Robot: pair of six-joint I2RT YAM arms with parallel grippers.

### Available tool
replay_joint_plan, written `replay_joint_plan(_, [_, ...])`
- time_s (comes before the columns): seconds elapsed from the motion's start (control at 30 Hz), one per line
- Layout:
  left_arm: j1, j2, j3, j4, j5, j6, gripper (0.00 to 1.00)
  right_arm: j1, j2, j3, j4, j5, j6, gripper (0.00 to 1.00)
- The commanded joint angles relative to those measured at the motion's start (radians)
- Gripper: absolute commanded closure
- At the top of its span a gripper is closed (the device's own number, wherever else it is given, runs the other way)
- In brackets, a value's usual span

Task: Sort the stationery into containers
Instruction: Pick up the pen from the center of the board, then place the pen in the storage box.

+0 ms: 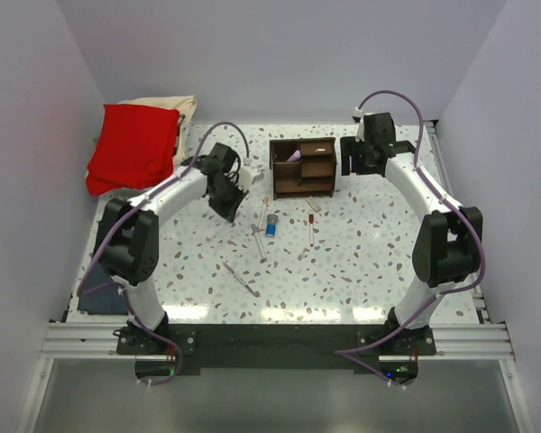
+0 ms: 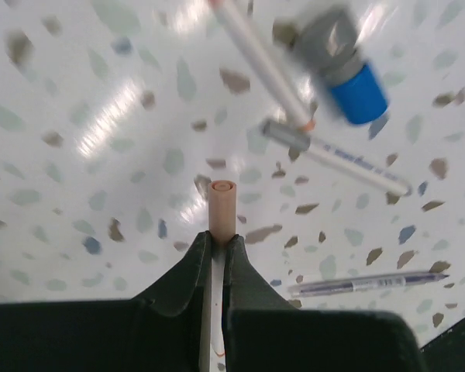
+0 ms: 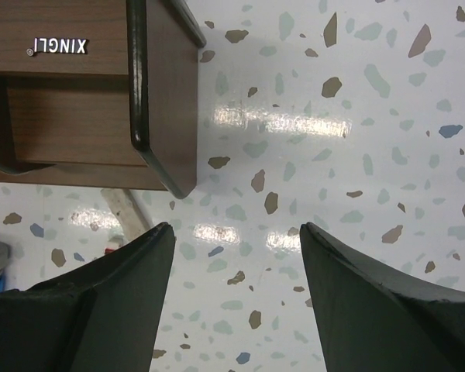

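Our left fingers (image 2: 182,279) pinch a peach-tipped pen (image 2: 222,203) above the desk (image 1: 370,262), left of centre; our right fingers (image 3: 116,287) gape wide beside the wooden organizer (image 1: 303,187) near the far edge.

White tabletop (image 1: 370,253) with grey-brown speckles; dark brown organizer (image 1: 303,168); red cloth (image 1: 131,144); blue-and-grey cylinder (image 2: 345,66); white, peach-tipped pen (image 2: 222,208); near-black jaws.

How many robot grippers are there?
2. The left gripper is shut on a pen; the right gripper is open beside the wooden box. None look hidden.
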Motion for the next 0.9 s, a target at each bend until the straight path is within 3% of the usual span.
replay_joint_plan(0.0, [0.008, -0.104, 0.286, -0.035, 0.227, 0.101, 1.0, -0.004, 0.008, 0.038, 0.008, 0.025, -0.022, 0.3])
replay_joint_plan(0.07, [0.012, -0.104, 0.34, 0.066, 0.269, 0.063, 1.0, -0.003, 0.008, 0.038, 0.011, 0.029, -0.02, 0.3])
replay_joint_plan(0.1, [0.017, -0.109, 0.34, 0.115, 0.36, 0.053, 1.0, -0.004, 0.007, 0.038, 0.013, 0.031, -0.02, 0.3])
replay_joint_plan(0.2, [0.02, -0.184, 0.197, 0.497, 0.476, -0.026, 1.0, -0.004, 0.002, 0.039, 0.014, 0.038, -0.032, 0.3])
replay_joint_plan(0.23, [0.024, -0.237, 0.055, 0.828, 0.496, -0.061, 1.0, -0.004, 0.001, 0.039, 0.014, 0.047, -0.035, 0.3])
replay_joint_plan(0.3, [0.024, -0.267, -0.073, 1.145, 0.495, -0.17, 1.0, -0.003, -0.001, 0.039, 0.014, 0.055, -0.046, 0.3])
replay_joint_plan(0.33, [0.023, -0.242, -0.138, 1.382, 0.493, -0.233, 1.0, -0.004, -0.004, 0.041, 0.017, 0.06, -0.046, 0.3])
replay_joint_plan(0.4, [0.023, -0.189, -0.126, 1.553, 0.502, -0.29, 1.0, -0.003, -0.007, 0.033, 0.02, 0.061, -0.049, 0.3])
replay_joint_plan(0.53, [0.006, -0.034, -0.059, 1.669, 0.458, -0.332, 1.0, -0.004, -0.016, 0.018, 0.029, 0.06, -0.046, 0.3])
replay_joint_plan(0.87, [-0.008, 0.198, 0.136, 1.665, 0.424, -0.355, 1.0, -0.004, -0.033, -0.017, 0.043, 0.068, -0.054, 0.3])
